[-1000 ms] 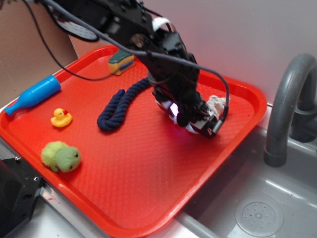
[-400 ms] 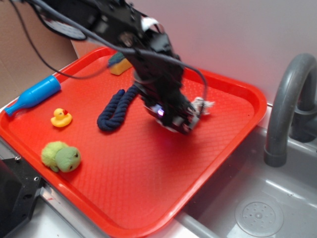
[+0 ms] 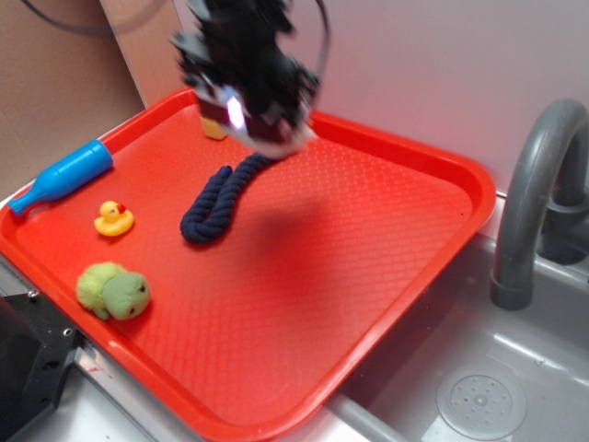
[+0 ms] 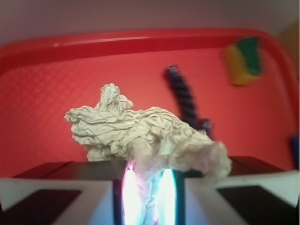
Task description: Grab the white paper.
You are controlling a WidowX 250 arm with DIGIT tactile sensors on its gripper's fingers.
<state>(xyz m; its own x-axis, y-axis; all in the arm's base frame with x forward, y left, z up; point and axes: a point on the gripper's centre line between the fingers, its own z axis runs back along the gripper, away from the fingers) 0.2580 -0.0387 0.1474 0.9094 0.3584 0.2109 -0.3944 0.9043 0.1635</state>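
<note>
The exterior camera looks down at a slant from beyond the near corner of the red tray (image 3: 405, 267), taking in the whole tray and the sink (image 3: 515, 378) at its right edge. The wrist camera sits close behind the gripper (image 4: 149, 187), facing low across the tray (image 4: 42, 103). Both views share the dark blue rope (image 3: 221, 198) (image 4: 185, 96) and the yellow sponge (image 3: 213, 129) (image 4: 243, 61).

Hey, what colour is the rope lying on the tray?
Dark navy blue. The rope shows best in the exterior view, lying on the red tray.
</note>
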